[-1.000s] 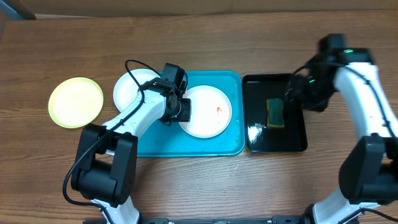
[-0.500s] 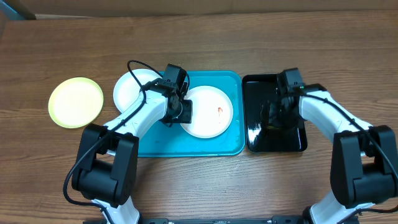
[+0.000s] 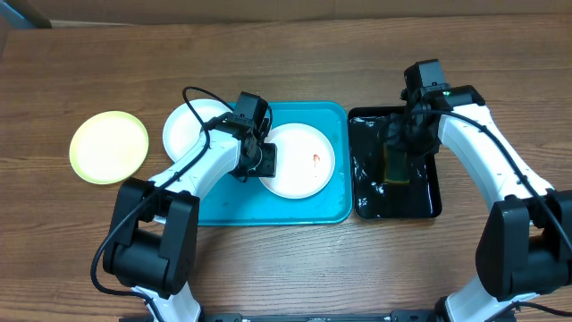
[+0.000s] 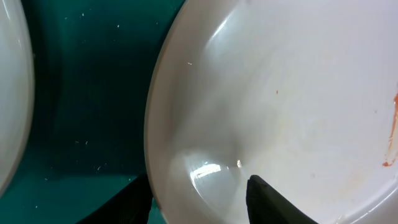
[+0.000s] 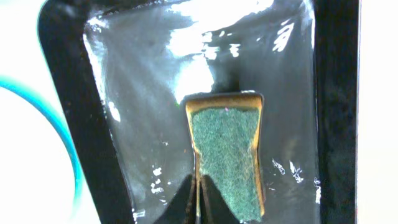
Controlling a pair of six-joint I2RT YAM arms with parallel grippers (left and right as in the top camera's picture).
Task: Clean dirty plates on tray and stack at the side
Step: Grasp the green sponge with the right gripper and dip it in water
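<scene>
A white plate (image 3: 302, 161) with an orange smear (image 3: 315, 159) lies on the turquoise tray (image 3: 268, 210). My left gripper (image 3: 262, 161) holds its left rim: in the left wrist view one finger (image 4: 134, 199) sits outside the rim and the other (image 4: 267, 199) inside the plate (image 4: 280, 93). A second white plate (image 3: 190, 128) overlaps the tray's left edge. The green-rimmed plate (image 3: 109, 147) lies on the table at the left. My right gripper (image 3: 395, 150) (image 5: 198, 186) is shut above the left edge of a green-and-yellow sponge (image 5: 227, 155) in the black tray (image 3: 420, 201).
The black tray (image 5: 143, 124) is wet and glossy and stands right beside the turquoise tray. Bare wooden table (image 3: 286, 54) lies behind both trays and at the front. The left arm's cable loops over the second white plate.
My right arm swung in from the far right onto the sponge, its jaws closed, and it has drawn back a little. The left gripper and the plates stayed put.
</scene>
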